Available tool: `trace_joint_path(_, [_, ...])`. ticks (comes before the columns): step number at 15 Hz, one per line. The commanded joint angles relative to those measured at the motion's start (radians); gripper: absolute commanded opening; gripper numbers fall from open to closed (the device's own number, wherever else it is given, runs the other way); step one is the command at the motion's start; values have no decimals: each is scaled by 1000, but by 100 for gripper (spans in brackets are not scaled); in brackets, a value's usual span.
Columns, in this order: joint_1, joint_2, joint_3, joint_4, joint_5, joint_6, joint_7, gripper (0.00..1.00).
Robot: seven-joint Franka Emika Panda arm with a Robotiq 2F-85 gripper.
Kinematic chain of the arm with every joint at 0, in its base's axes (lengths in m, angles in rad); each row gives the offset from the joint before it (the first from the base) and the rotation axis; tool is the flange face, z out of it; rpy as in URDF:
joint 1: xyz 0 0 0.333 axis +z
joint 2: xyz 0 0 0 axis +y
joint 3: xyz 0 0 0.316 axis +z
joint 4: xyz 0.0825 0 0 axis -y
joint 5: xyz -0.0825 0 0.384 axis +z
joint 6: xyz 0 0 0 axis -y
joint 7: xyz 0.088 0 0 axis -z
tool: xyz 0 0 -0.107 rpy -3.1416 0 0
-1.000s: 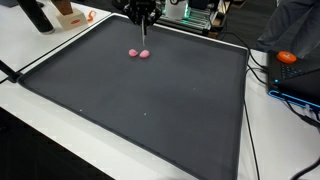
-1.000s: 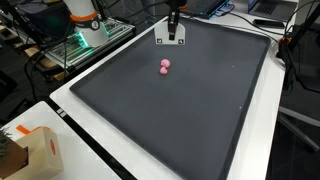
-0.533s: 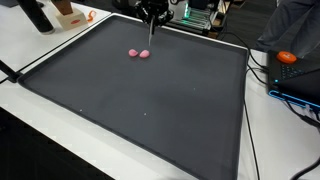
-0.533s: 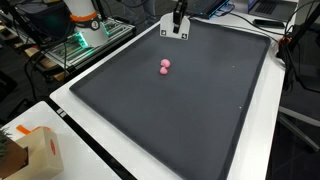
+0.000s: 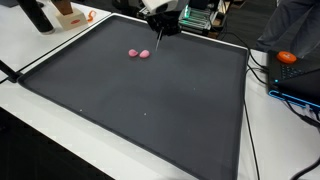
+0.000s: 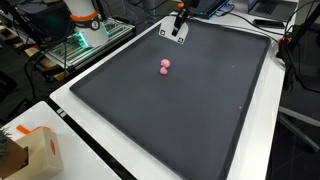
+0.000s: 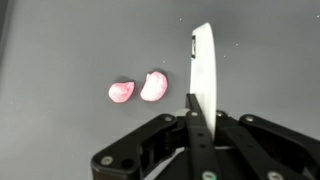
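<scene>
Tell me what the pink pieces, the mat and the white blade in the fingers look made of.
Pink pieces: soft and waxy-looking, maybe gum or foam; rounded lumps with a dull sheen.
Mat: dark grey and matte, likely rubber or fabric; no glare, a few fine specks.
Blade: thin, flat, white, probably hard plastic; it stands straight on edge, though painted metal is possible.

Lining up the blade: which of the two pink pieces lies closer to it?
The bigger pink piece, on the right in the wrist view, nearest the white blade in the gripper; the smaller piece lies beyond it.
</scene>
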Motion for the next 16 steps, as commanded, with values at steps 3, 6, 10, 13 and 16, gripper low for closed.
trace_joint_path(3, [55, 149, -4, 182, -26, -187, 11, 1])
trace_joint_path(6, [68, 210, -12, 260, -32, -244, 0, 1])
trace_joint_path(10, [65, 272, -20, 346, -27, -300, -31, 1])
trace_joint_path(13, [50, 305, -30, 398, -11, -321, -67, 1])
trace_joint_path(16, [27, 326, -39, 434, 13, -329, -106, 1])
